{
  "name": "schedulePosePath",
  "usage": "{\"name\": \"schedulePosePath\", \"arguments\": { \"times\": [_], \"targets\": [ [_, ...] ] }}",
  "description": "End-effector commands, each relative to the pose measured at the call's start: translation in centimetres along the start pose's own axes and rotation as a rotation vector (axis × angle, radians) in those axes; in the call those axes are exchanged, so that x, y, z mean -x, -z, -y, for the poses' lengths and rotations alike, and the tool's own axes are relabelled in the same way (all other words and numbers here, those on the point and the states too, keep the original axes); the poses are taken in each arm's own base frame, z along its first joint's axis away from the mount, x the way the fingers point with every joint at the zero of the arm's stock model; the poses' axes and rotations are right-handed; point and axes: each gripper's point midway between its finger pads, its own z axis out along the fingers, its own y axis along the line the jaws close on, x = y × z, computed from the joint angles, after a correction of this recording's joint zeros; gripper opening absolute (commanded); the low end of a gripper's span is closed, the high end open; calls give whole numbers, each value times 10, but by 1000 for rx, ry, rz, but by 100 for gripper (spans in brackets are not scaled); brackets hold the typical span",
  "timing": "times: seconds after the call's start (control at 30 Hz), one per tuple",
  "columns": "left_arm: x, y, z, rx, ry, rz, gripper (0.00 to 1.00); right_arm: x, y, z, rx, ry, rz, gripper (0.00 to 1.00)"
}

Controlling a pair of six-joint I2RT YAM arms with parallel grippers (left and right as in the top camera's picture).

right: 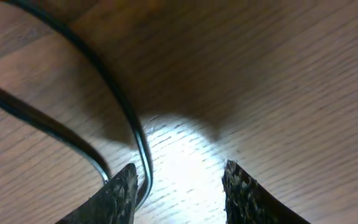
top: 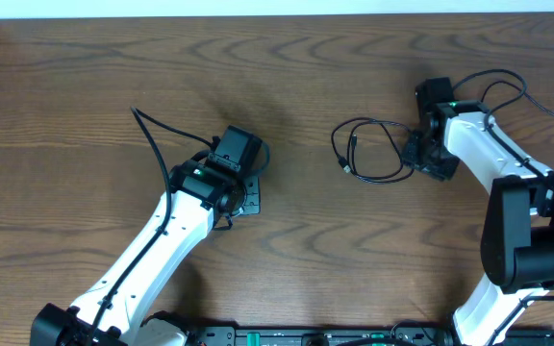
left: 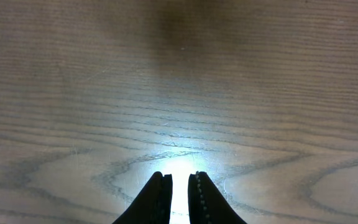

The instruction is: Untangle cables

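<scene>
Overhead view: one black cable (top: 373,180) visible on the wooden surface (top: 85,67), right of centre, lying in a loose open loop with a short end turned inward on the loop's left side. Whether it is one cord or several overlapping cannot be told from this height. No white cord seen in any view. Right pincer (top: 419,154) sits at the right edge of that loop, low over the surface, touching or just beside the strands there. Right wrist view: right pincer (right: 179,171) has its fingers clearly apart, with a wide lit patch of bare wood between them. A black cable (right: 114,87) strand curves down from the upper left and passes just inside the finger on the picture's left. A second strand runs outside that finger. Neither is clamped, and the far finger is well apart from both. Left pincer (top: 243,159) is left of centre, well apart from the cable loop. Left wrist view: left pincer (left: 179,177) is all but closed, only a thin slit between the two dark fingers, nothing in it, pointing at bare wood grain under its own light.
</scene>
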Motion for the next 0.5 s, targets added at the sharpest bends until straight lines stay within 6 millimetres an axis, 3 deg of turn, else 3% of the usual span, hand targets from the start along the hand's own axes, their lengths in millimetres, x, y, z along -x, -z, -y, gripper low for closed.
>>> {"name": "schedulePosePath", "arguments": {
  "times": [0.0,0.1,0.23,0.47],
  "targets": [
    [2,2,-3,15,-9,14,16,-4,-11,9,-36,-12,10,44],
    [2,2,-3,15,-9,13,16,1,-15,-5,33,41,36,47],
    [2,2,-3,15,-9,13,15,27,-10,-33,121,246,163,55],
    [2,2,-3,16,-9,12,15,50,-3,-46,133,528,287,68]
  ]
}}
